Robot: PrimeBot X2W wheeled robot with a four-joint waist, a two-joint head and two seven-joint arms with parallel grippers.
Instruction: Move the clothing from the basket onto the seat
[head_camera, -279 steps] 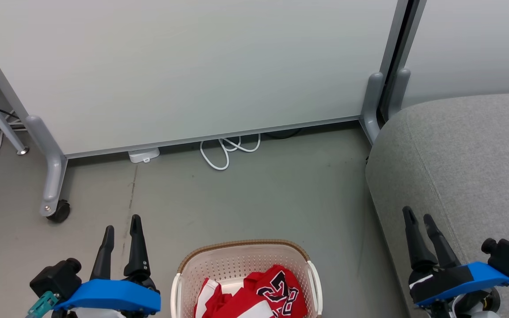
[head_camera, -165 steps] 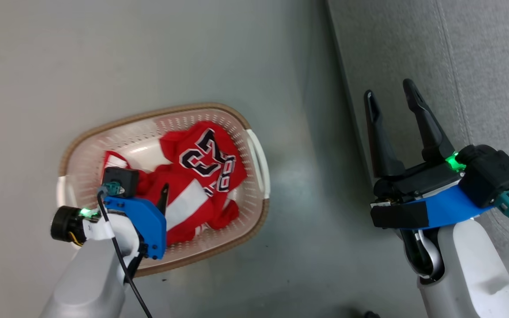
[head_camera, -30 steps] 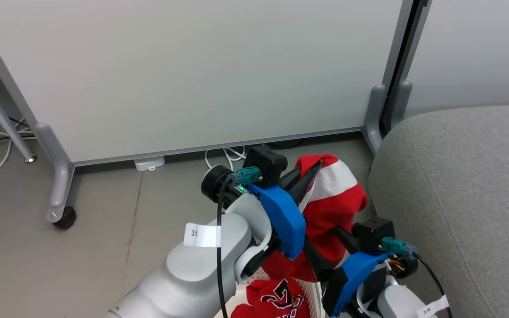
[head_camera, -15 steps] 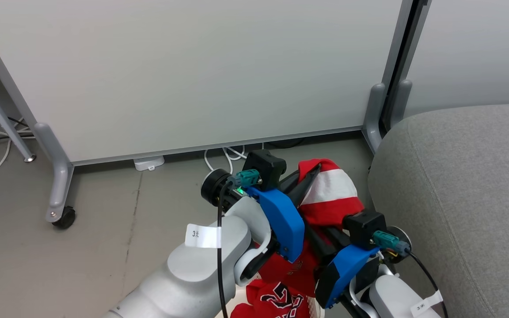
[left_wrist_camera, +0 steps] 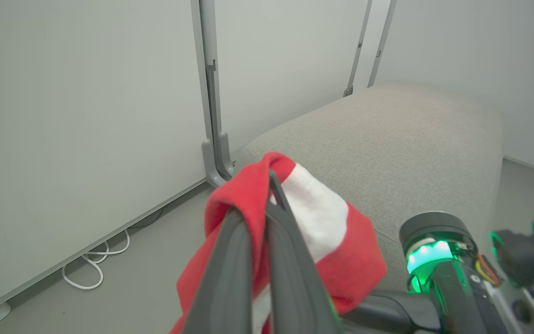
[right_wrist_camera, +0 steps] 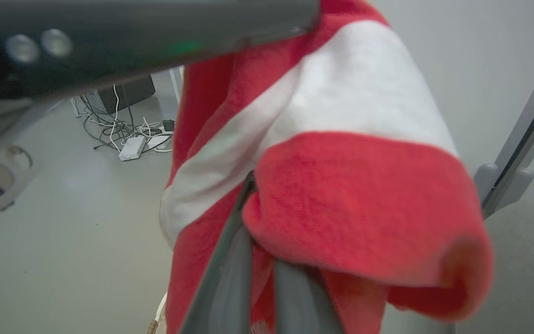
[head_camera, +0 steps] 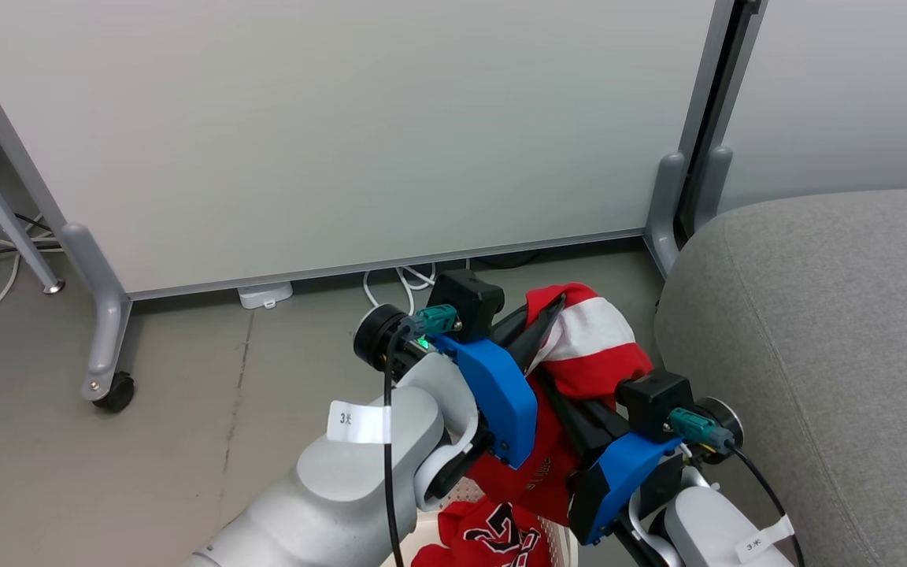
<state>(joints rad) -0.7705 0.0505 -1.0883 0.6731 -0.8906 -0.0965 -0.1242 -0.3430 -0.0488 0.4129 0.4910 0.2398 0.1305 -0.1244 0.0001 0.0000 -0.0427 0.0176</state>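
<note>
- Head view: the left gripper (head_camera: 554,311) is clamped on the top fold of the red white-striped garment (head_camera: 591,339), held in the air just short of the rounded edge of the grey seat (head_camera: 816,315). The right gripper (head_camera: 573,400), a second ago below and reaching, now grips its lower folds. The numbered red garment (head_camera: 493,539) remains in the basket (head_camera: 557,535). Seconds earlier, both lay there.
- Left wrist view: the left gripper (left_wrist_camera: 258,204) has its fingers pinched together through the striped cloth (left_wrist_camera: 313,218), with the seat (left_wrist_camera: 387,139) directly beyond.
- Right wrist view: the right gripper (right_wrist_camera: 262,232) is closed on a bunched red fold (right_wrist_camera: 341,195). With two holds secured, the left gripper is about to open and let go.
</note>
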